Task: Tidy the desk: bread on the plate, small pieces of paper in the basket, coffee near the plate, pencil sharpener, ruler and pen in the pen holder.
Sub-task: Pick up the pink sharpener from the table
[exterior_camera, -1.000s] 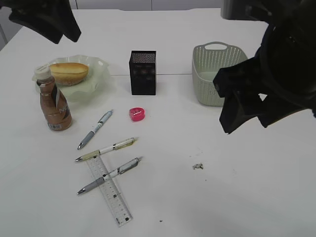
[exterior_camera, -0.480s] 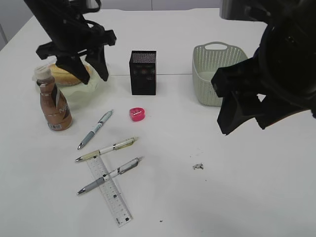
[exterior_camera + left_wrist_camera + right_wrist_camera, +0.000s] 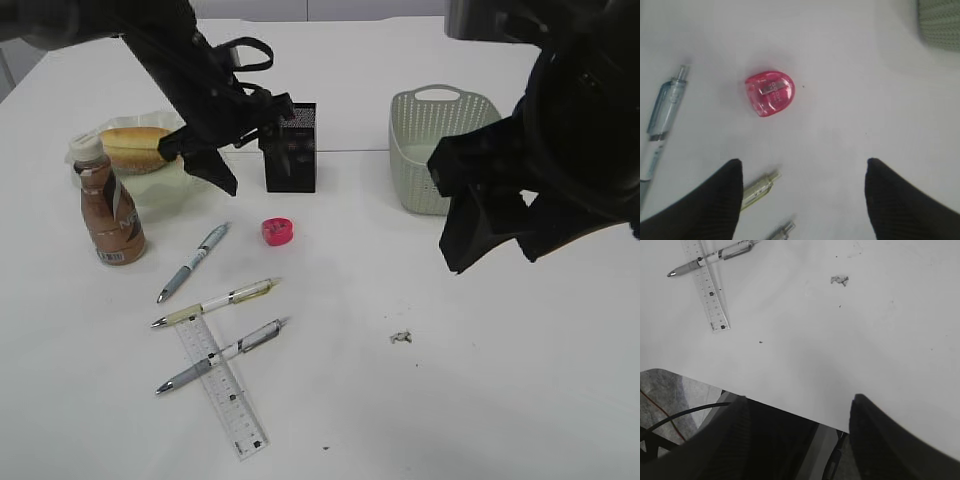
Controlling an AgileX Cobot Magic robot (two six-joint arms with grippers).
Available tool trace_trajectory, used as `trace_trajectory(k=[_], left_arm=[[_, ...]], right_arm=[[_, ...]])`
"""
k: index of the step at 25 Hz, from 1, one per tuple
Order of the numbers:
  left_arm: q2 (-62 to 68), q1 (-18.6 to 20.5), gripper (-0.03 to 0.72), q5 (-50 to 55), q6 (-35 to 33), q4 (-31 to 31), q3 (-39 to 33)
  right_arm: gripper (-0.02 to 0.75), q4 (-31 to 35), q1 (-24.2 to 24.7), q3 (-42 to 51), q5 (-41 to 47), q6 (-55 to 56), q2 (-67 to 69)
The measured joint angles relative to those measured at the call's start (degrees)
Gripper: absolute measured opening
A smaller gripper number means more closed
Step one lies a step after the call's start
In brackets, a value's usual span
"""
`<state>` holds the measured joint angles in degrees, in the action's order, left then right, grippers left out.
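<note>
The pink pencil sharpener (image 3: 277, 231) lies on the white desk in front of the black pen holder (image 3: 290, 147); it also shows in the left wrist view (image 3: 770, 93). My left gripper (image 3: 245, 160) (image 3: 802, 172) is open and empty, hovering above and behind the sharpener. Three pens (image 3: 193, 262) (image 3: 216, 302) (image 3: 222, 356) and a clear ruler (image 3: 222, 386) lie at front left. Bread (image 3: 135, 147) sits on the pale plate (image 3: 168, 188), with the coffee bottle (image 3: 108, 205) beside it. A small paper scrap (image 3: 401, 337) (image 3: 840, 279) lies at centre right. My right gripper (image 3: 797, 407) is open and empty, raised at the right.
A pale green basket (image 3: 436, 145) stands at the back right. The desk's front edge and dark floor show in the right wrist view (image 3: 765, 410). Tiny specks dot the desk near the scrap.
My left arm has swept from the back left corner down and right, past the plate, to above the pink sharpener. The right arm has stayed still.
</note>
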<state>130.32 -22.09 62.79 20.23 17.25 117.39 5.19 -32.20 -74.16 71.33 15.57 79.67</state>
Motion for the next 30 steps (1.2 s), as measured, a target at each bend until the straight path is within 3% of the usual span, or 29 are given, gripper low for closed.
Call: trace_trajectory(k=[9, 30], left_arm=[[5.5, -0.7, 0.560, -8.0, 7.3, 0.0, 0.1], [10.9, -0.8, 0.562, -14.5, 8.5, -1.0, 0.1]], right_arm=[[0.459, 0.1, 0.0, 0.0, 0.0, -0.8, 0.0], [0.459, 0.1, 0.0, 0.0, 0.0, -3.4, 0.0]])
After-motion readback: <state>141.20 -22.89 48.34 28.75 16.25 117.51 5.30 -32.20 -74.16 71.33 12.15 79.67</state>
